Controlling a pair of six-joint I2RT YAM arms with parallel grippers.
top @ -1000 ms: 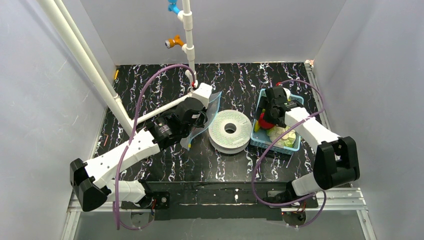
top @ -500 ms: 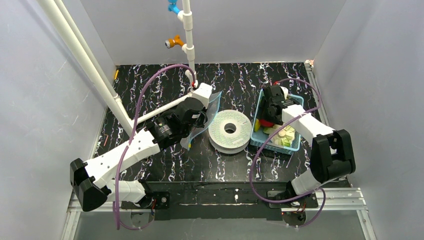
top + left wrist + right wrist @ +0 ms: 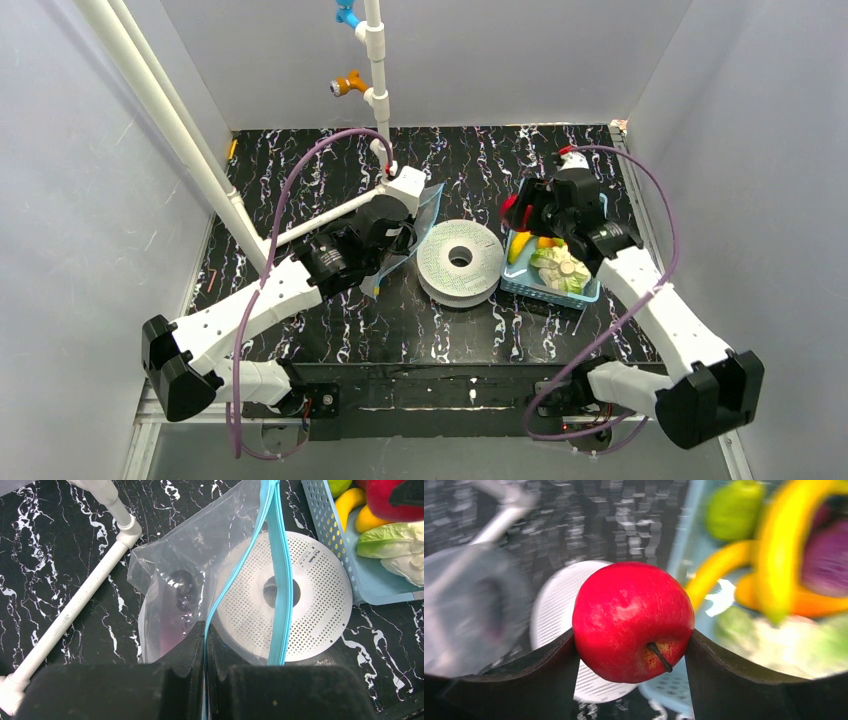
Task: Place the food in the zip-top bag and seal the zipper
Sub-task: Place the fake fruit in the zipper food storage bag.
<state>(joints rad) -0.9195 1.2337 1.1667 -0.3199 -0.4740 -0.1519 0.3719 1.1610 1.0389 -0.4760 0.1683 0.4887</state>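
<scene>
My right gripper (image 3: 630, 642) held the red apple (image 3: 633, 615) over the rim of the basket (image 3: 676, 550); my left gripper (image 3: 205, 630) pinched the zipper (image 3: 286, 595), its strips parted ahead.

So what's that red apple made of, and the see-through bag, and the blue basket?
The apple looks like glossy plastic, probably: bright glints on its skin. The bag seems thin clear film, crinkled and see-through. The basket looks like matte moulded plastic with rows of holes.

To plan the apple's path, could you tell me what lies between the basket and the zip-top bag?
The white perforated disc lies between them, clearest in the top view.
</scene>
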